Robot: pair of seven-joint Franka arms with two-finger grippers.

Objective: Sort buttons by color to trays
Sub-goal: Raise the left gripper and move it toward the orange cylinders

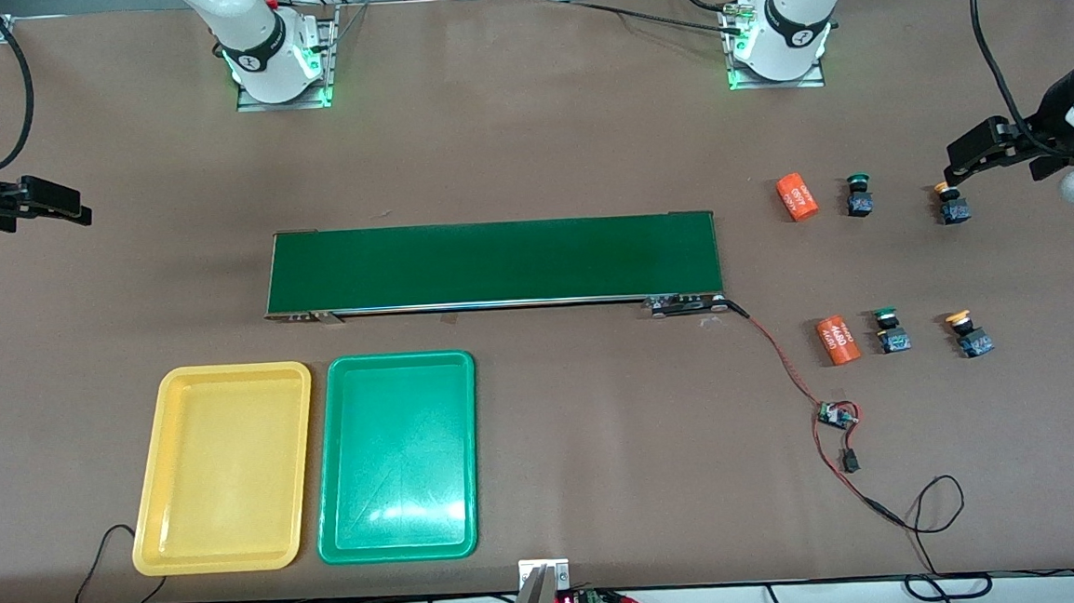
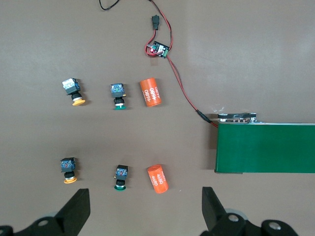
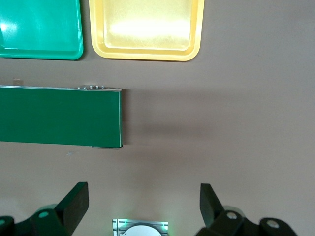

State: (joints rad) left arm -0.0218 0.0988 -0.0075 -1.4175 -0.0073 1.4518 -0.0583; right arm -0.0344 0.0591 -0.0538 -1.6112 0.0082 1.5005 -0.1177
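The left gripper (image 1: 957, 164) hangs in the air at the table edge on the left arm's end, fingers (image 2: 78, 209) spread wide with nothing between them; it is over the table just beside a yellow-capped button (image 1: 953, 206), not touching it. The right gripper (image 1: 74, 207) hangs at the table edge on the right arm's end, its fingers (image 3: 76, 201) likewise wide apart and empty, over bare tabletop and well apart from every button. All four buttons lie on the table toward the left arm's end, in two rows. In the row farther from the front camera are that yellow-capped button, a green-capped button (image 1: 859, 196) and an orange cylinder (image 1: 796, 196) with white print. In the nearer row are the second yellow-capped button (image 1: 968, 335), the second green-capped button (image 1: 890, 330) and another orange cylinder (image 1: 838, 340). The yellow tray (image 1: 156, 474) and the green tray (image 1: 332, 463) sit side by side, both empty, near the table edge closest to the front camera, toward the right arm's end. The dark-green conveyor belt (image 1: 493, 263) lies across the table's middle, farther from the camera than the trays.
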